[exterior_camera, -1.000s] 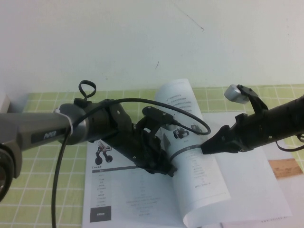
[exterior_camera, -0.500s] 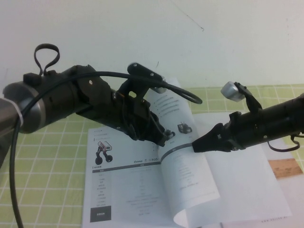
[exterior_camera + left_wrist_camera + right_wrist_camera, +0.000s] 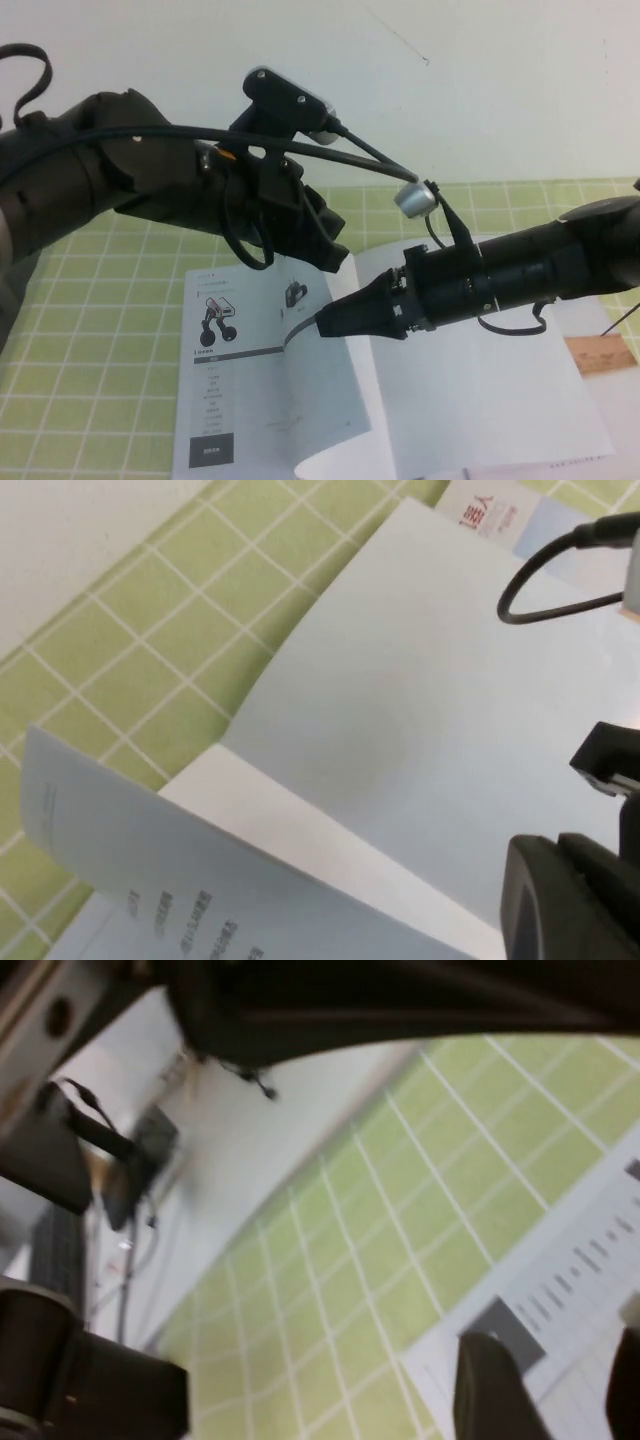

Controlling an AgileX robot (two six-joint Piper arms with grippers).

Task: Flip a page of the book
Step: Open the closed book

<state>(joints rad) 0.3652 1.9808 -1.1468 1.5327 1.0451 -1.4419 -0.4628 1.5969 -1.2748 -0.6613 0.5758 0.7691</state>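
The book (image 3: 240, 400) lies open on the green checked mat. Its left sheet shows a white-and-black two-wheeled robot (image 3: 220, 322) above a table. The page (image 3: 330, 400) stands curled over that sheet, printed side facing left, blank reverse to the right. The page's free edge rests against the tip of my right gripper (image 3: 322, 325), which reaches in from the right. In the right wrist view the right gripper (image 3: 555, 1390) is open, and the left sheet (image 3: 585, 1260) shows through the gap. My left gripper (image 3: 330, 255) hangs shut and empty above the book. The left wrist view shows the left gripper (image 3: 562, 855) over a blank sheet (image 3: 400, 680).
The green checked mat (image 3: 100, 300) covers the table in front of a white wall. A brown card (image 3: 600, 352) lies at the right edge. A card with red print (image 3: 490, 515) lies beyond the book. The left arm's cable (image 3: 370, 155) loops above the right arm.
My left arm has lifted off the book, up and back to the left. My right gripper has moved left, carrying the page past the spine and over the left sheet.
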